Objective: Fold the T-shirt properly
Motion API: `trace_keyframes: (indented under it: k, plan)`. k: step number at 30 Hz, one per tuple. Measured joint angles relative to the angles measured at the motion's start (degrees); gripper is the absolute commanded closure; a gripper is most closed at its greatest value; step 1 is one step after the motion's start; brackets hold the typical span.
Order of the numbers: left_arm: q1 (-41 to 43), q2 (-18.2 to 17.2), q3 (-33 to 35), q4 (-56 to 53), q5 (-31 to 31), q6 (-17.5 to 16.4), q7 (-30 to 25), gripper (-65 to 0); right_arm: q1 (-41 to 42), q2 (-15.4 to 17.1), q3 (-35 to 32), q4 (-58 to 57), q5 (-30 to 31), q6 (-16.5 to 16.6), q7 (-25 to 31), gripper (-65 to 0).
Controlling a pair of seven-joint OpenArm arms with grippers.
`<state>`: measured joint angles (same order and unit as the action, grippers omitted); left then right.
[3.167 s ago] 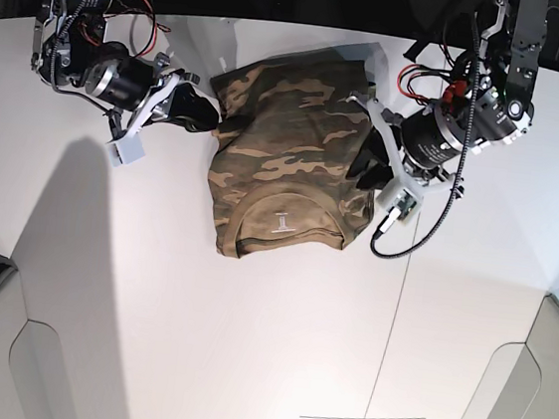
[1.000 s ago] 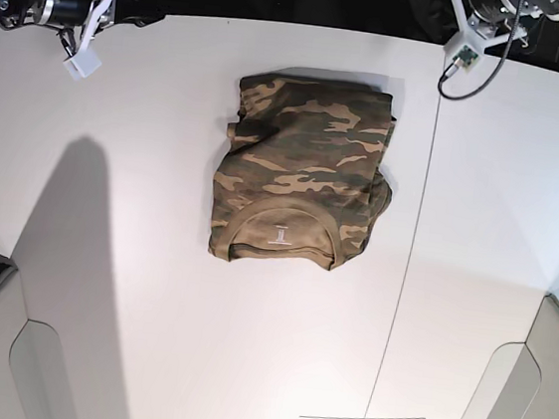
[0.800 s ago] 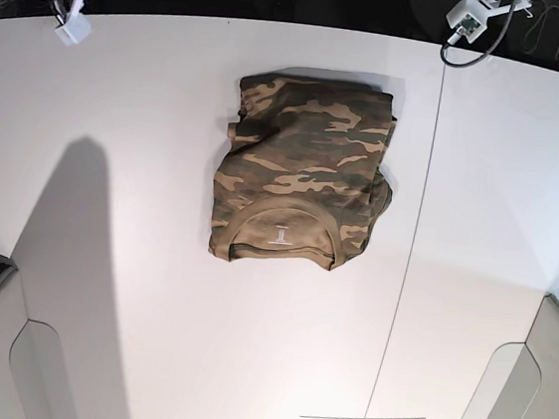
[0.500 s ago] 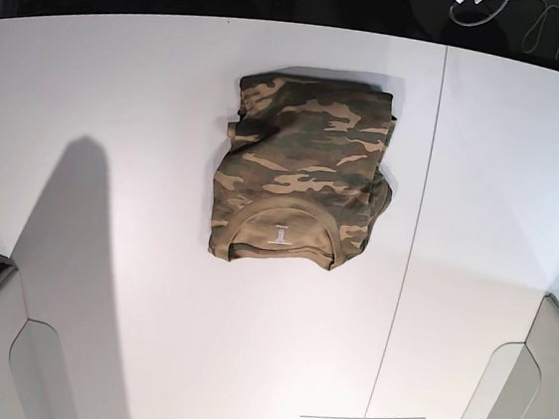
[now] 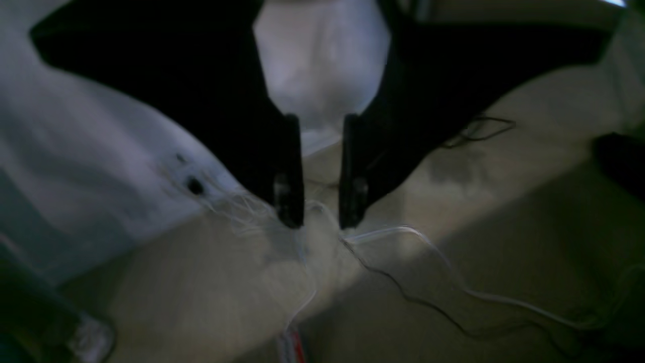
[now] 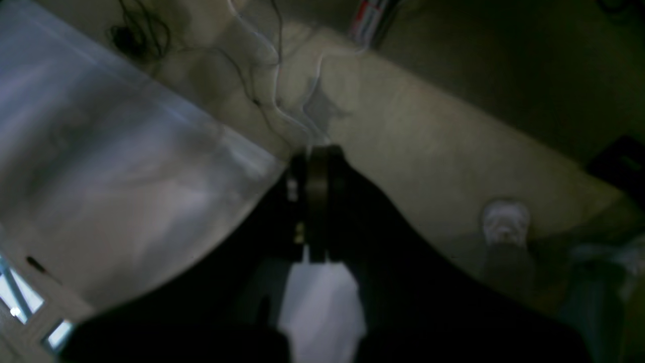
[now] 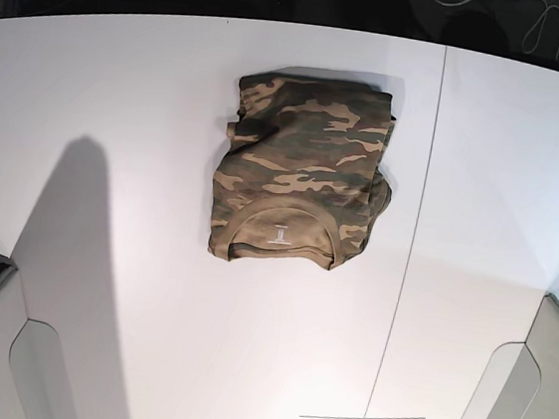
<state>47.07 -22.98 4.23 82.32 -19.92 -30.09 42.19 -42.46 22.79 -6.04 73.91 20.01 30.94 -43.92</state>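
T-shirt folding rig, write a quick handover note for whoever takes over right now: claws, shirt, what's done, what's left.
Left claw: slightly open, holding nothing, off the table over floor and cables.
Right claw: shut, empty, also off the table.
Neither arm shows in the base view.
T-shirt: lies folded in a compact rectangle on the white table, collar and neck label facing up at the near edge. A bit of cloth bulges at its right side in the base view.
Done: the fold looks complete.
Left: probably nothing; tidy that bulge if wanted.
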Motion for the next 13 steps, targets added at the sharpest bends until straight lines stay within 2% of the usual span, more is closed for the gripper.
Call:
trace_keyframes:
  k: [6, 9, 10, 13]
  plan:
    - [-7.0, 5.0, 2.6, -10.8, 0.0, -0.2, -0.1, -13.1, 7.5, -1.3, 0.1, -10.1, -0.2, -2.3, -0.1, 0.0]
    - [-9.6, 6.4, 3.4, -15.3, 0.7, -0.2, 0.2, -13.1, 11.3, -2.4, 0.1, -14.2, -0.1, -8.9, -2.6, 0.0]
    - [-10.4, 6.8, 3.7, -16.6, 1.0, 0.2, 1.0, -13.1, 12.4, -2.6, 0.1, -15.3, 0.0, -9.8, -3.9, 0.0]
    - [-13.4, 8.0, 5.7, -20.0, 2.4, 5.2, 4.4, -13.1, 15.2, -2.7, -0.3, -18.3, -0.3, -11.3, -7.0, 0.0]
